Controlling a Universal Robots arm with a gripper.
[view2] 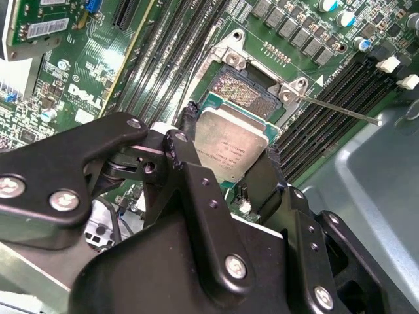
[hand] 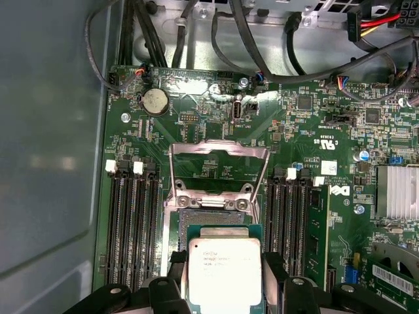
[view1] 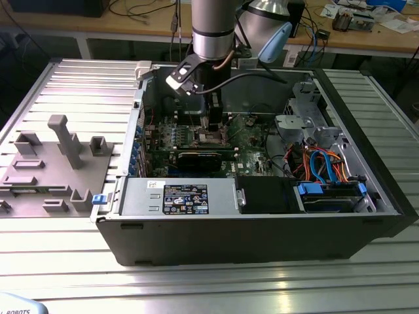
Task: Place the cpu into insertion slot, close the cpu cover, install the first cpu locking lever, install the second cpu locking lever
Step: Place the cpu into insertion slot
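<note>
while gripper (view2: 229, 145) is pinching cpu (hand: 224, 273) over insertion slot (hand: 209, 212), not yet seated, cpu cover (hand: 219, 148) is standing open, locking lever (view2: 340, 110) unlatched.

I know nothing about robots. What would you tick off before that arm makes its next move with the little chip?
1. The fingers grip the cpu by two opposite edges: ok.
2. The cpu cover is swung open, off the insertion slot: ok.
3. The cpu edges sit square to the slot in the first wrist view: ok.
4. One locking lever is swung aside: ok; the other: cannot tell.
5. The cpu is seated: not ok, held with part of the slot uncovered.
</note>
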